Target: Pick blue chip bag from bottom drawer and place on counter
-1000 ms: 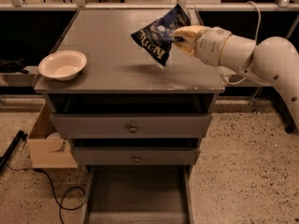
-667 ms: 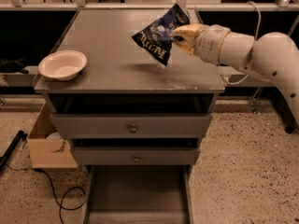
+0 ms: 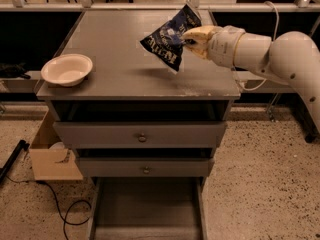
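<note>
Gripper (image 3: pixel 189 38) over counter (image 3: pixel 115 44), fingers clamped on bag (image 3: pixel 167 40) edge; light, crinkly foil, prob slippery.

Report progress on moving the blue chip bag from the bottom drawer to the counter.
Done: the blue chip bag is out of the bottom drawer, which stands open with no bag in it. In hand: the gripper, over the right half of the counter, is shut on the bag and holds it above the surface, shadow beneath. Left: lower it and release it on the counter.
</note>
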Tool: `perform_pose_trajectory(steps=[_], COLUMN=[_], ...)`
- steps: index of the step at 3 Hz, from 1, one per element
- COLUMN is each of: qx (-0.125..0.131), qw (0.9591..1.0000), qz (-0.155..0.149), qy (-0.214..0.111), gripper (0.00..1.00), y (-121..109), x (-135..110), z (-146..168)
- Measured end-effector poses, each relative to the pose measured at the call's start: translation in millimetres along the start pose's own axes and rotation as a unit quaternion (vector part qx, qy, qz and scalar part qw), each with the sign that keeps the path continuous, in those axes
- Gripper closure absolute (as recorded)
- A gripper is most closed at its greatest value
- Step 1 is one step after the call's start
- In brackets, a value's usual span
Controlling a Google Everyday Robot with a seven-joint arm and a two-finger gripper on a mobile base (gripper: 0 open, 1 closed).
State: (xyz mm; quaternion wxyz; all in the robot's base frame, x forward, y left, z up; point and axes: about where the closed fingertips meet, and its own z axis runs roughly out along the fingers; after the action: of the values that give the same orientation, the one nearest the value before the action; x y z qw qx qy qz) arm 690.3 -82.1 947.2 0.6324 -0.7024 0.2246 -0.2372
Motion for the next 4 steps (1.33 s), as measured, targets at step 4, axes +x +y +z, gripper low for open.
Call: perform_pose_trajectory(steps=[4], qx=[-0.226], qw=[0.9603], qz=[-0.088], qy=[-0.139], gripper=[1.00], y=[87], x=[-7], z=[11])
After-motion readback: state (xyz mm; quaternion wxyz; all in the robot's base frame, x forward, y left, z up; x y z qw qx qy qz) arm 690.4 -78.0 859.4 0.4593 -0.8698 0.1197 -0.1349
